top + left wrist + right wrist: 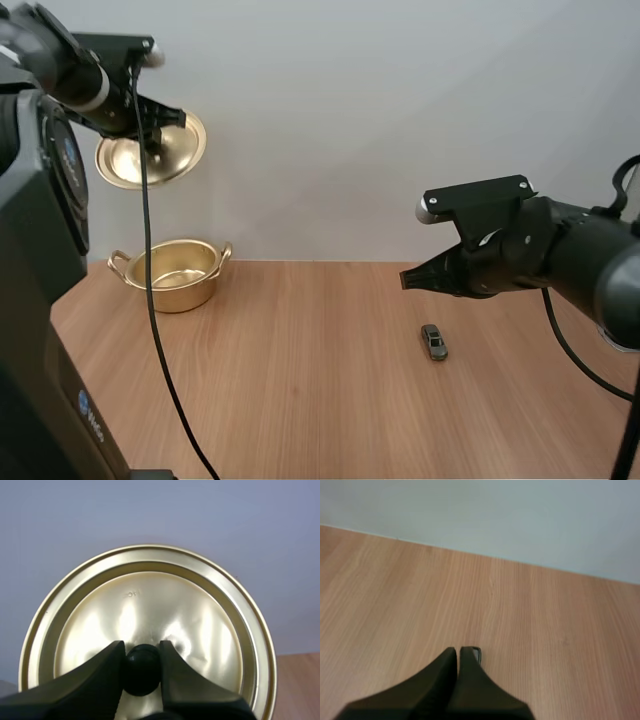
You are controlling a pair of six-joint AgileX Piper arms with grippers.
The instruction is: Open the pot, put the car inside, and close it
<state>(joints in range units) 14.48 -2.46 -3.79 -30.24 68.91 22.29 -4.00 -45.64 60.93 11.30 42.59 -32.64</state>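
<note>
- The pot (178,272) stands open on the table (320,410) at the far left, close to the wall, and nothing can be seen inside it.
- The left gripper (153,132) holds the lid (150,152) high in the air above the pot, tipped well off level. In the left wrist view its 2 fingers (107,672) pinch the lid's black knob (142,672) between them.
- The car (434,341), a small dark toy, lies on the bare table toward the right, well apart from the pot.
- The right gripper (408,283) hangs above the table near the car, a little nearer the wall than the toy. Its 2 fingers lie pressed together as 1 dark wedge, holding nothing. In the right wrist view a sliver of the car (477,653) peeks out just past the tips.
- Judged from this layout, step 1 (opening the pot) looks done and step 2 (fetching the car) is in hand, with the toy not yet gripped.
- The next move calls for the right gripper to spread its fingers, line up over the car and come down until the tips straddle it, then close across its narrow sides.
- The car is low and small, so the tips will likely need to reach almost to the table surface for a sure hold.
- After that comes a long carry across to the pot at the left. The lid would need to be held clear of the pot's mouth until the car is dropped in.
</note>
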